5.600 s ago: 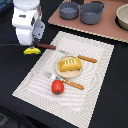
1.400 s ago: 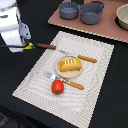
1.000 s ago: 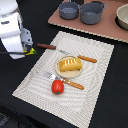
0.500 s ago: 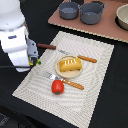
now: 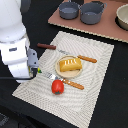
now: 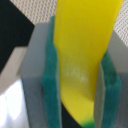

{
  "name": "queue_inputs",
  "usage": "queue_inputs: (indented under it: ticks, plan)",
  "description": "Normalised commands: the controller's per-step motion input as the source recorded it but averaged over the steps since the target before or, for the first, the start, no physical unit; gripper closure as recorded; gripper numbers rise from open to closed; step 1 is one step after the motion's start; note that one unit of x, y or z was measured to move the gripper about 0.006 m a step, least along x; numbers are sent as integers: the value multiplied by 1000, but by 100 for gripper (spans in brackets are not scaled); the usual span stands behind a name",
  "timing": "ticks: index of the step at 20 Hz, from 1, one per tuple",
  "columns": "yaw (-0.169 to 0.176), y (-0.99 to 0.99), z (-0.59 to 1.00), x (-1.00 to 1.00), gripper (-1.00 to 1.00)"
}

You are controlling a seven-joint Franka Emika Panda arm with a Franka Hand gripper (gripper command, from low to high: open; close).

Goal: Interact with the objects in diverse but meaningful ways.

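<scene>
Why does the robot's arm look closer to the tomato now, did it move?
Yes. The arm carrying the gripper, shut on the banana, has come toward the exterior view's bottom edge, alongside the placemat, nearer the tomato.

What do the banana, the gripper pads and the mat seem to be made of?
Banana: probably smooth plastic, since it is evenly yellow with a soft sheen. Gripper pads: likely a rubbery or foam layer, teal and matte, on grey, probably plastic, fingers; they clamp the banana. Mat: seemingly woven cloth or straw, pale with fine stripes, though the picture is too blurred to decide.

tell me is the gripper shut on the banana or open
Shut on it: the wrist view shows the yellow banana pressed between both green pads of the gripper.
</scene>
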Motion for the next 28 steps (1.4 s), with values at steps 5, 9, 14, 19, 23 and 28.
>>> queue_inputs:
  ticks: [5, 9, 14, 19, 23, 28]
  plan:
    - [0, -243, -107, 178, -100]
    - [0, -220, 326, 302, -100]
    - [1, -66, 808, 501, -100]
    - [0, -121, 1000, 682, -100]
    - [0, -139, 941, 830, -100]
    - [-2, -219, 755, 899, -100]
